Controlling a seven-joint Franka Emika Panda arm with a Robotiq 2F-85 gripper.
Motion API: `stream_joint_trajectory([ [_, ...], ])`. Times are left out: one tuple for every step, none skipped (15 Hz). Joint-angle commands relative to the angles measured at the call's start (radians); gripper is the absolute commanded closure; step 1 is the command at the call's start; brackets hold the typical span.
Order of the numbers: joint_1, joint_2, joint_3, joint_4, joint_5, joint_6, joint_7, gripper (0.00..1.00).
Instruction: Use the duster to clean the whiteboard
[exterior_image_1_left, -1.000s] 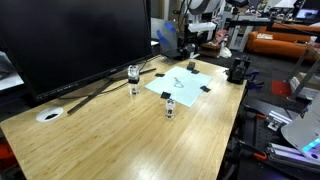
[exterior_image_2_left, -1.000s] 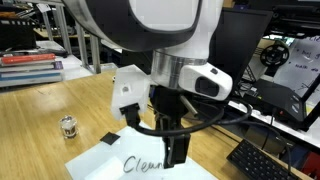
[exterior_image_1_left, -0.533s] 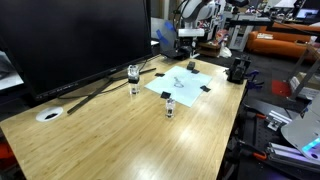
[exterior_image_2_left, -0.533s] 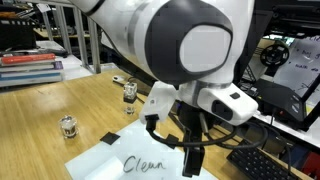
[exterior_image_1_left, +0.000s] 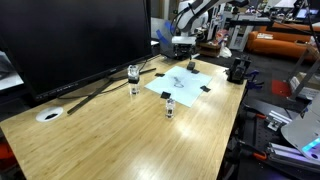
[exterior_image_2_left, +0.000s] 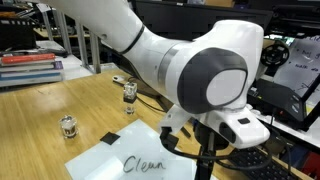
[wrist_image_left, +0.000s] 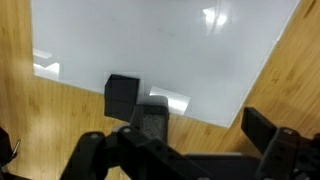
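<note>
Spreading beneath everything is the pale wooden surface (exterior_image_1_left: 120, 130), and a big black monitor (exterior_image_1_left: 70, 40) stands along one side of it in an exterior view. The white arm (exterior_image_2_left: 200, 70) reaches over the far end of that surface. Below it the whiteboard (exterior_image_2_left: 140, 158) lies flat, a thin white sheet with the word "Clean" scribbled on it and a black tab (exterior_image_2_left: 108, 139) partway along an edge. Two small clear jars (exterior_image_1_left: 133, 73) stand just beside the sheet. The gripper (wrist_image_left: 178, 140) hangs above the sheet's edge with its jaws spread wide and nothing between them. Smallest is the duster (wrist_image_left: 122, 95), a near-black block sitting right at the whiteboard's border in the wrist view, a little to one side of the gripper's centre line. It looks light and fairly stiff, so it should lift easily. A hold across its two opposite side faces, centred and low, seems best. The thin sheet may slide when wiped.
</note>
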Motion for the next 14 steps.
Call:
stream_joint_trajectory([
  [-0.006, 0.003, 0.006, 0.008, -0.005, -0.002, 0.006, 0.00],
  [-0.005, 0.003, 0.006, 0.009, -0.005, -0.002, 0.008, 0.00],
  [-0.006, 0.003, 0.006, 0.011, -0.005, -0.002, 0.008, 0.00],
  [-0.006, 0.003, 0.005, 0.011, -0.005, -0.002, 0.008, 0.00],
  [-0.009, 0.007, 0.005, 0.012, 0.003, -0.003, 0.017, 0.00],
  [-0.009, 0.011, 0.000, 0.014, 0.000, -0.006, 0.025, 0.00],
  [-0.006, 0.013, -0.007, 0.010, -0.007, 0.000, 0.035, 0.00],
  [-0.005, 0.016, -0.014, 0.007, -0.013, 0.004, 0.045, 0.00],
  [-0.005, 0.020, -0.021, 0.005, -0.018, 0.007, 0.056, 0.00],
  [-0.007, 0.026, -0.029, 0.007, -0.019, 0.008, 0.072, 0.00],
  [-0.009, 0.033, -0.039, 0.009, -0.021, 0.008, 0.091, 0.00],
  [-0.011, 0.041, -0.049, 0.014, -0.023, -0.003, 0.108, 0.00],
  [-0.013, 0.047, -0.056, 0.015, -0.026, -0.012, 0.120, 0.00],
  [-0.015, 0.054, -0.061, 0.015, -0.030, -0.012, 0.131, 0.00],
])
